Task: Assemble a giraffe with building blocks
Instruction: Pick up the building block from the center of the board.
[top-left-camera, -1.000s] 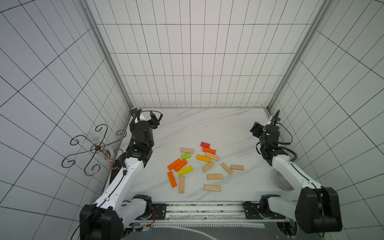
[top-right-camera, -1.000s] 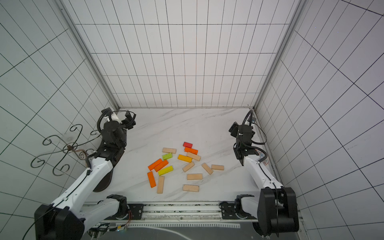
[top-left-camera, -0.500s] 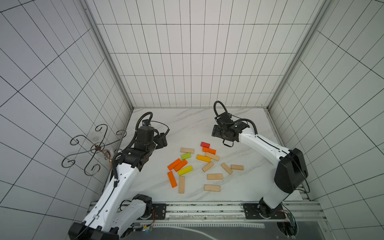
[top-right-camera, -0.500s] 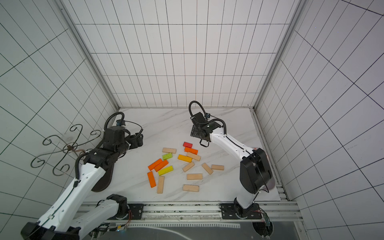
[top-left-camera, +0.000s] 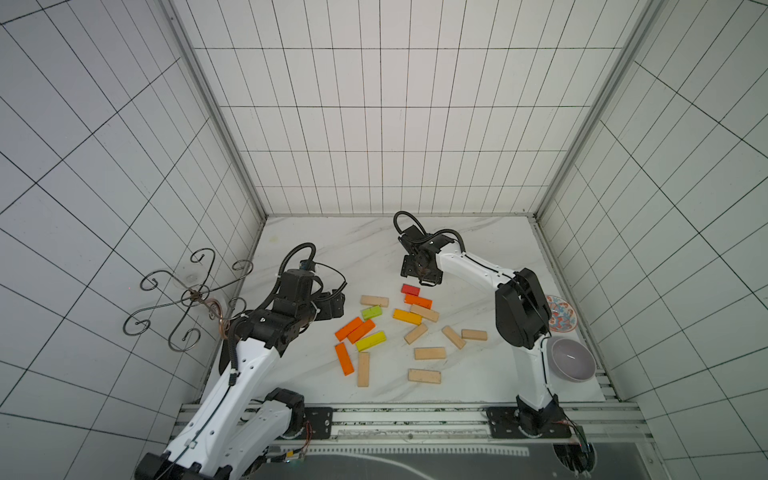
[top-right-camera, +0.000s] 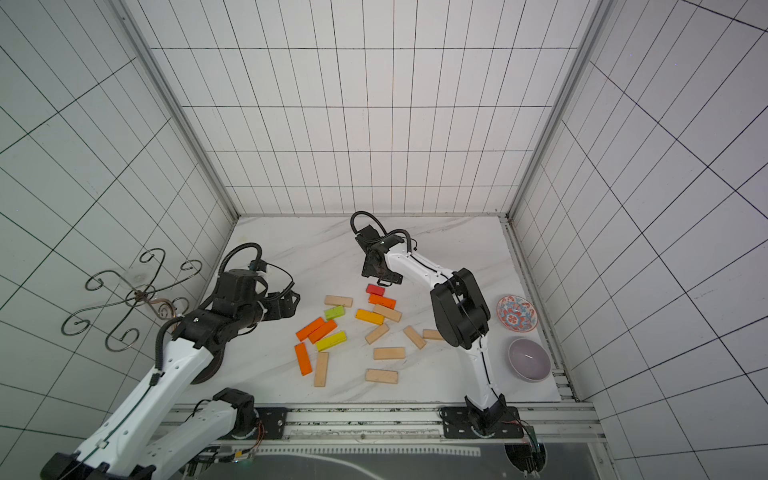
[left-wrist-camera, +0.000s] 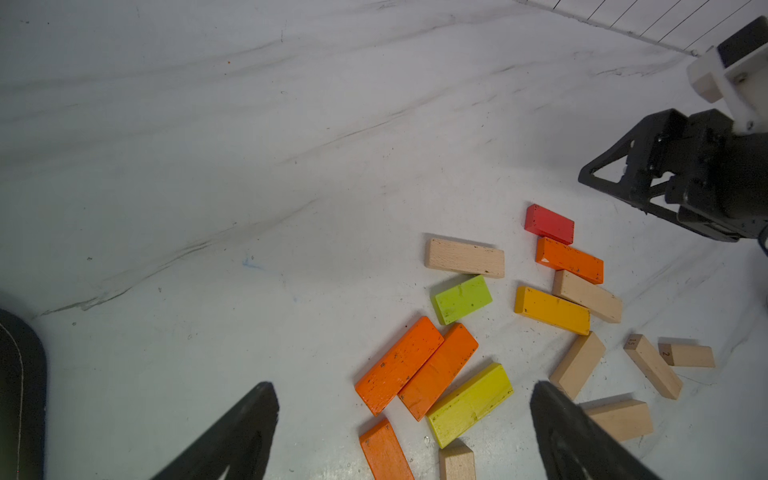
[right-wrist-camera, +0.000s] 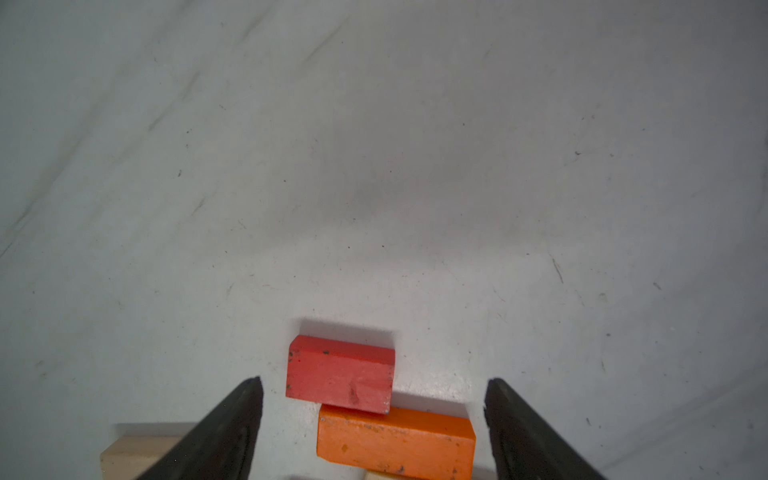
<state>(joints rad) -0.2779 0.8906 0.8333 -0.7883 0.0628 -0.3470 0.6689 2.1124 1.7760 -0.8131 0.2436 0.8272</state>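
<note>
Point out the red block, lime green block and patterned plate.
Small red wooden block (right-wrist-camera: 340, 374), right wrist view, its middle.
Lime green wooden block (left-wrist-camera: 462, 299), left wrist view, top face.
Patterned round plate (top-right-camera: 516, 313), in a top view, centre.

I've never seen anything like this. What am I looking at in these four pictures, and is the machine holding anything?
You are looking at two white robot arms mounted at the near edge of a marble table. Each arm ends in a black two-fingered claw. The two wide pictures come from a pair of cameras overhead, so they look almost the same. The two close-ups come from a camera on each arm's wrist, looking out between that claw's fingers.

Loose building blocks lie flat on the table: plain wooden blocks, orange blocks, yellow-green blocks and one red block. A grey bowl and a patterned plate sit on the robot's right.

The left claw and the right claw are both open and hold nothing. The right claw hangs near the red block.
</note>
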